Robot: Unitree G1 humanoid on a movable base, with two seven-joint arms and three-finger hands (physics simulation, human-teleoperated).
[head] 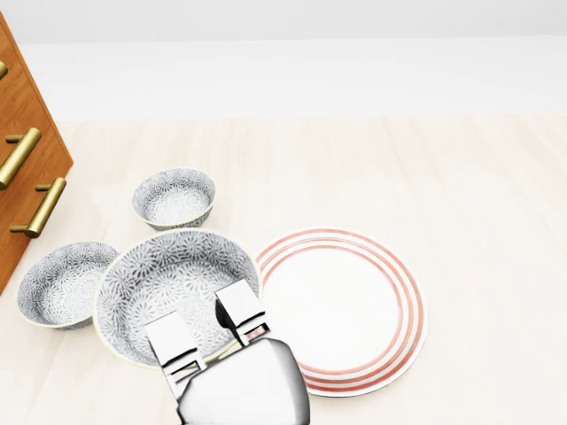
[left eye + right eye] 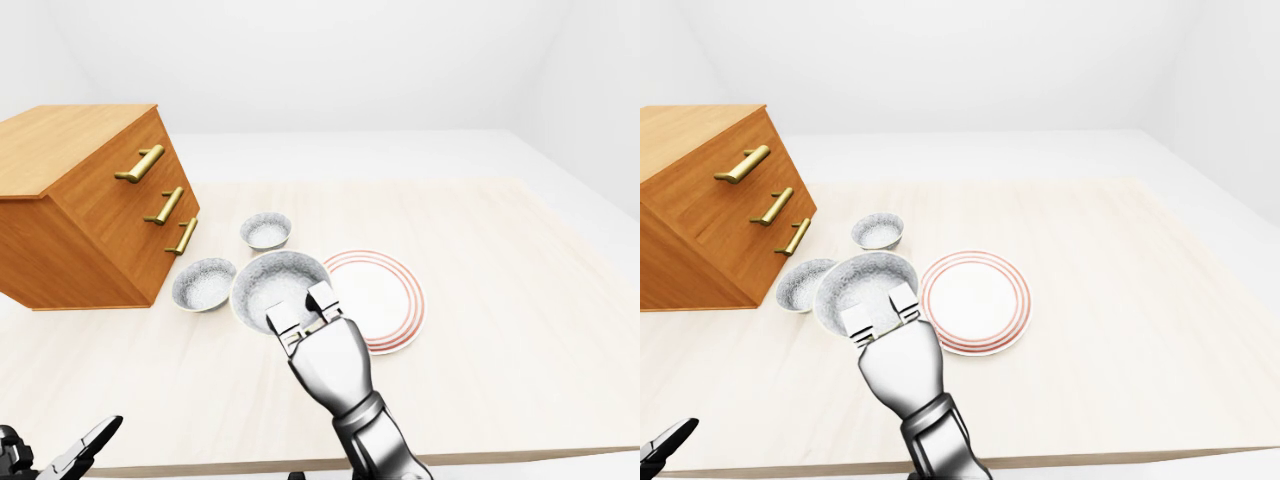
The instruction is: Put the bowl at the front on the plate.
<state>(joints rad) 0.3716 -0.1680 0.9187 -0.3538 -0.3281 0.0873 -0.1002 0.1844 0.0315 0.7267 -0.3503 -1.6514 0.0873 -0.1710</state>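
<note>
The patterned grey bowl (image 1: 168, 279) nearest the bottom of the head view looks larger than its neighbours and overlaps the left edge of the white plate with red rings (image 1: 345, 310). My right hand (image 1: 205, 323) comes up from the bottom with two silver fingers (image 1: 239, 308) hooked over the bowl's near rim, shut on it. The thumb is hidden under the rim. My left hand (image 2: 75, 450) shows only as dark fingers at the bottom left of the left-eye view, spread open and empty.
Two smaller patterned bowls stand left of the plate, one (image 1: 62, 282) beside the held bowl and one (image 1: 174, 197) further up. A wooden drawer cabinet (image 2: 85, 205) with brass handles stands at the left. The pale wooden table (image 2: 520, 300) reaches right.
</note>
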